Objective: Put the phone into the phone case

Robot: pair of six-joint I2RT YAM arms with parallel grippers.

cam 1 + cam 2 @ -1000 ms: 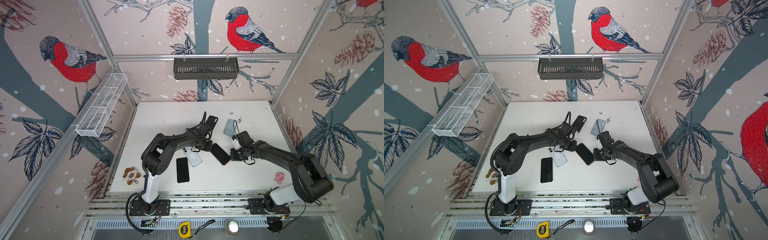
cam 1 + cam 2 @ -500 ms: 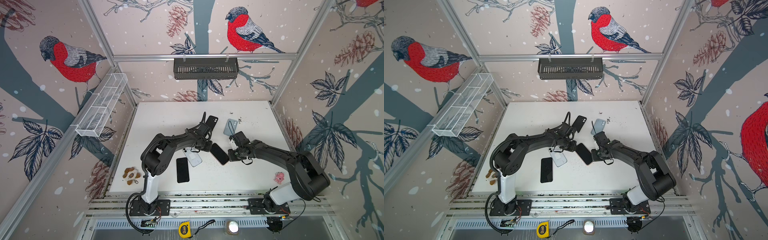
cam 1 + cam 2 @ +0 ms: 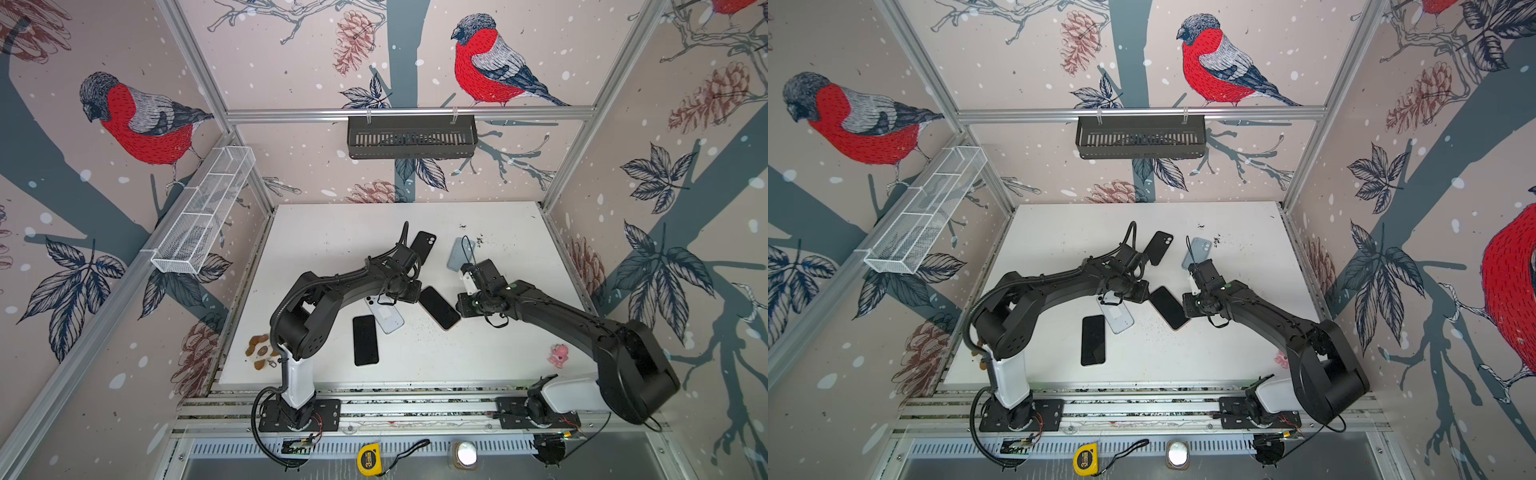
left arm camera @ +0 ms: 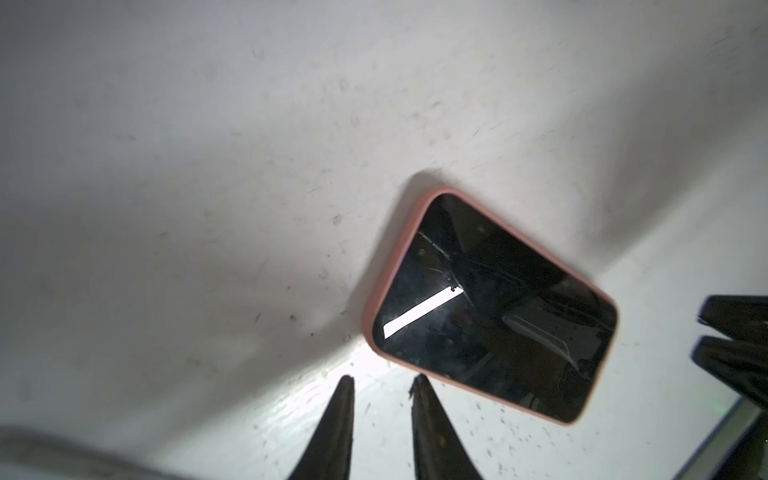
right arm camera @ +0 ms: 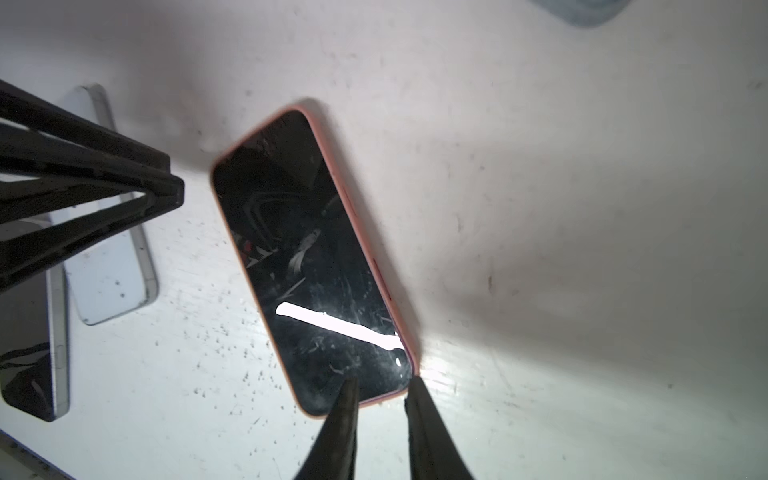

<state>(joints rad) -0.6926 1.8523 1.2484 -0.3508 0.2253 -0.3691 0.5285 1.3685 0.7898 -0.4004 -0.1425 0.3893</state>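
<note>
A phone [image 3: 439, 307] with a dark screen lies flat mid-table inside a salmon-pink phone case whose rim [image 4: 376, 291] frames it; it also shows in the other top view [image 3: 1169, 307]. My left gripper [image 4: 382, 380] hovers just off the phone's far-left end, fingers a little apart with only table between them. My right gripper [image 5: 383, 384] is at the phone's right side, jaws narrowly open. One fingertip [image 5: 351, 384] is over a screen corner, and the other is just outside the case's rim. Neither gripper holds anything.
A white phone [image 3: 384, 313] lies back up and a black phone [image 3: 365, 340] lies left of it. A black case [image 3: 424, 245] and a blue case [image 3: 461, 253] lie behind. A pink toy [image 3: 559, 355] sits front right, brown bits [image 3: 259, 351] front left on the table.
The right gripper's jaws have parted from shut to a narrow gap, and that gripper has risen a little. The left arm has risen a little too; the phone has stayed put.
</note>
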